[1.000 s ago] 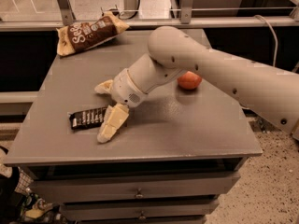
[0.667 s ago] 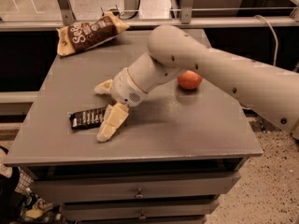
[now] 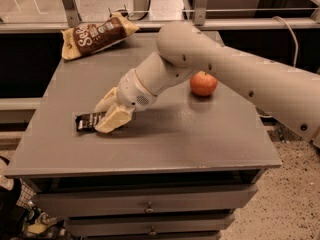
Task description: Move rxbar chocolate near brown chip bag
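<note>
The rxbar chocolate [image 3: 87, 121], a small flat black bar with white lettering, lies on the grey table [image 3: 200, 144] near its front left. My gripper [image 3: 108, 113] is down at the bar's right end, with its two cream fingers closed against the bar from either side. The near finger [image 3: 114, 121] hides that end of the bar. The brown chip bag [image 3: 95, 35], crinkled with tan ends and white lettering, lies at the table's back left corner, well away from the bar.
A red apple [image 3: 203, 83] sits on the table right of centre, behind my forearm [image 3: 235, 74]. The table's front edge [image 3: 150, 171] has drawers below it. A railing and a dark gap run behind the table.
The fingers, spread wide on either side of the bar's right end before, have drawn together onto the bar. The arm is at about the same height. The bar has shifted slightly back; the bag and apple have not moved.
</note>
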`<state>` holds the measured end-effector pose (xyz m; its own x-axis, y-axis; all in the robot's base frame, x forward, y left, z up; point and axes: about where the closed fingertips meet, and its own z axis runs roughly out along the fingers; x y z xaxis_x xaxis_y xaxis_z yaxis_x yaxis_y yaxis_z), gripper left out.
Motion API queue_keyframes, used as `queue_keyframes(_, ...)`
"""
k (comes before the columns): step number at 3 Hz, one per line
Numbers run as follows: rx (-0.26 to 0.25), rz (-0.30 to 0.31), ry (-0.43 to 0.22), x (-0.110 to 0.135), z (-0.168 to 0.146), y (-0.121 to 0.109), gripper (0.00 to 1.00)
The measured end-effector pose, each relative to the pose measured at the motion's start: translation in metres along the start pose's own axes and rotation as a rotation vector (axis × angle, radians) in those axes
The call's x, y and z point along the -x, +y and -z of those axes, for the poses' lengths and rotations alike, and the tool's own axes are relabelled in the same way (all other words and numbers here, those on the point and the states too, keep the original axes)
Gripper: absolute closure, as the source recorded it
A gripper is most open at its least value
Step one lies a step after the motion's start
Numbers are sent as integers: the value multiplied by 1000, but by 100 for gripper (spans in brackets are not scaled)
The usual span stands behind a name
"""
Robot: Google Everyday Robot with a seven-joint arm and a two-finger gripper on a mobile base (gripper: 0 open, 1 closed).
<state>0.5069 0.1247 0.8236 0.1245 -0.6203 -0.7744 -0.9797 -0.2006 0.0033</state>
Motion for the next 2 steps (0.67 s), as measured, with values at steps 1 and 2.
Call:
queue_keyframes(1,3,2,7,2,0,0,100)
queue_keyframes(2,0,1,43,7,13,-8,100)
